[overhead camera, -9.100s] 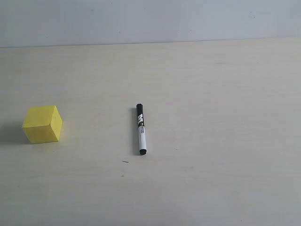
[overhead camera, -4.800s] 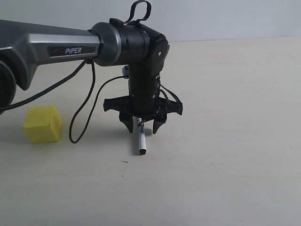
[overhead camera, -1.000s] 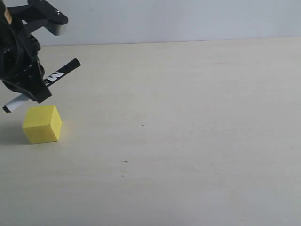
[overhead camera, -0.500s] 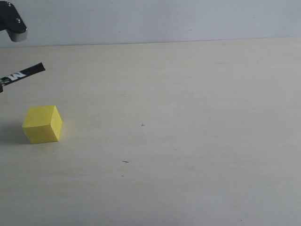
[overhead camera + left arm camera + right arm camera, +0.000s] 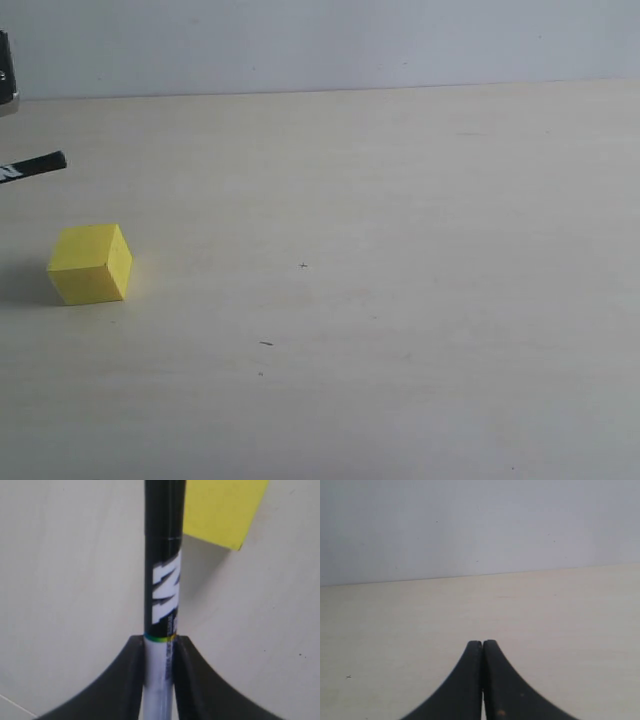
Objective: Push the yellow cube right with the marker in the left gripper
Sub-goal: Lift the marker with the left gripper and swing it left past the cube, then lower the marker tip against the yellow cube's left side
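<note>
Nearly level, the marker (image 5: 35, 165) points its black end rightward.

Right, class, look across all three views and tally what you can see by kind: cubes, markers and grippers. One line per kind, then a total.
Cubes: 1, the yellow cube
Markers: 1, the marker, clamped between the fingers of the left gripper
Grippers: 2, the left gripper and the right gripper
Total: 4
</note>
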